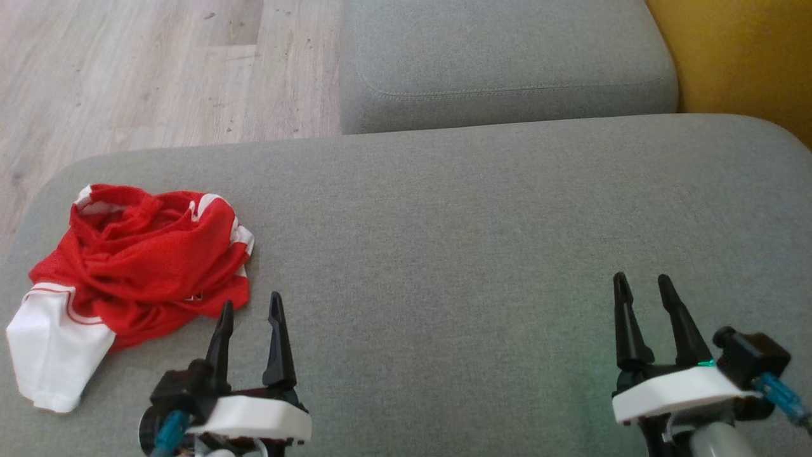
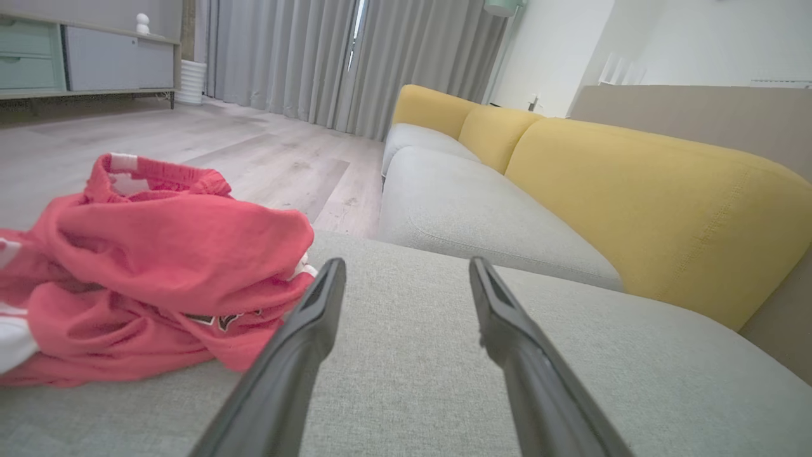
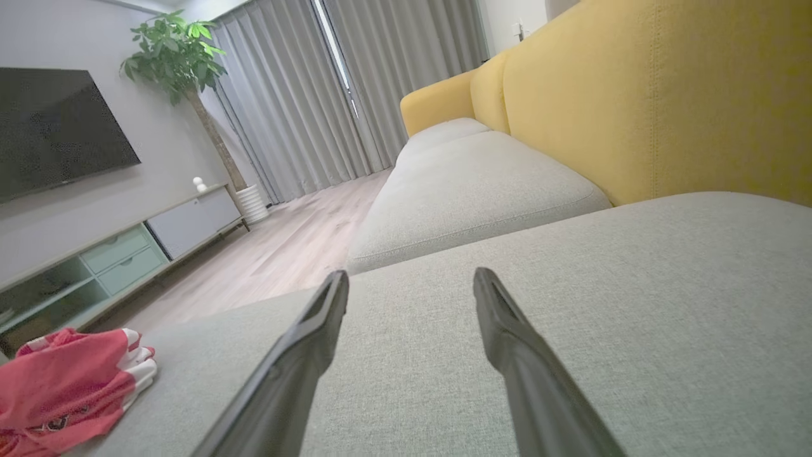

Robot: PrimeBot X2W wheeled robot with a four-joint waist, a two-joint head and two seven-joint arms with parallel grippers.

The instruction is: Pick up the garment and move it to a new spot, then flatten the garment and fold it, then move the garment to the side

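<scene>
Left end effector (image 1: 250,300) gapes beside crumpled garment (image 1: 133,266) near cushion (image 1: 444,254) edge.

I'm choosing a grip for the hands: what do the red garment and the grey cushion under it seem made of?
The garment looks like thin sports mesh, probably synthetic, matte red with white panels: fine perforated texture, soft crumpled folds. The cushion looks like woven upholstery fabric, matte grey: visible coarse weave.

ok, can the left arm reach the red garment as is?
Likely yes. The left gripper is open and empty, close beside the crumpled garment on the grey cushion, with nothing between them. The heap lies slightly to its left, so it would need to swing that way.
</scene>
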